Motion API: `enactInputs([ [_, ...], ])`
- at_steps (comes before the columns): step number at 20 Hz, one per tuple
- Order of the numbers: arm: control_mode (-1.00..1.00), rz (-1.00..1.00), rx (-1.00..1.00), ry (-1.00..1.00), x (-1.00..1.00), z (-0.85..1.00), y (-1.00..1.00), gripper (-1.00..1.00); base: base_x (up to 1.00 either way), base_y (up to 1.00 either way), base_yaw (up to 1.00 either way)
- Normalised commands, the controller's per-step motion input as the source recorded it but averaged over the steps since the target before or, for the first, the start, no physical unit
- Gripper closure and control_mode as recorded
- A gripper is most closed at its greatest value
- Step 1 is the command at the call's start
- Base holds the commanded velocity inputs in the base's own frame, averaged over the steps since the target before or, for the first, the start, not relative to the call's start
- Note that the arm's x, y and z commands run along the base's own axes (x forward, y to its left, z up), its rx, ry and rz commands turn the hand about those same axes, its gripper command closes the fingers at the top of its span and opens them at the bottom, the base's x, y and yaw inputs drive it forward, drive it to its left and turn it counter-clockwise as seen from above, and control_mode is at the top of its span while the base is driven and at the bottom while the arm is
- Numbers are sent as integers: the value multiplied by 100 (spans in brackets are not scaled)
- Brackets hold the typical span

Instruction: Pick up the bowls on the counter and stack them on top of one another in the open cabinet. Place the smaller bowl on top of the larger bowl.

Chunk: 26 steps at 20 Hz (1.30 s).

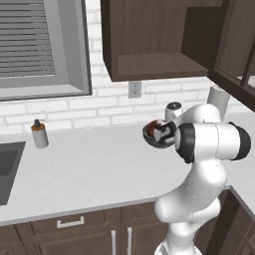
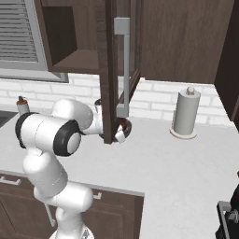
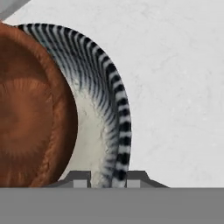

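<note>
The smaller reddish-brown bowl (image 3: 30, 109) sits nested inside the larger grey bowl (image 3: 103, 109), whose striped rim curves around it. My gripper (image 3: 108, 177) has one fingertip on each side of that rim, closed on it. In the left base view the gripper (image 1: 163, 134) reaches the two bowls (image 1: 151, 133) low over the counter (image 1: 89, 169), below the open cabinet (image 1: 154, 64). I cannot tell whether the bowls rest on the counter. In the right base view the cabinet door (image 2: 109, 70) hides most of the bowls (image 2: 125, 127) and the hand.
A soap dispenser (image 1: 39, 134) stands at the back left beside the sink (image 1: 7, 169). A paper towel roll (image 2: 186, 114) stands at the back right. Part of my arm is just behind the bowls. The cabinet door hangs open over the counter.
</note>
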Motion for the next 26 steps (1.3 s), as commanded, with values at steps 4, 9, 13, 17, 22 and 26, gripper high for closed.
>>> enactInputs([
  [4, -100, 9, 7, -15, -90, 45, 0, 100, 0, 0, 0],
  [9, -100, 13, 2, -15, -72, 69, 1, 100, 0, 0, 0],
  [13, -100, 13, 0, -14, -55, 57, 4, 100, 0, 0, 0],
  [17, -100, 5, 0, -3, -62, 73, 0, 100, 0, 0, 0],
  [22, -100, 0, 0, 0, -50, 92, 1, 100, 0, 0, 0],
  [26, -100, 0, 0, -1, -41, 100, 4, 100, 0, 0, 0],
])
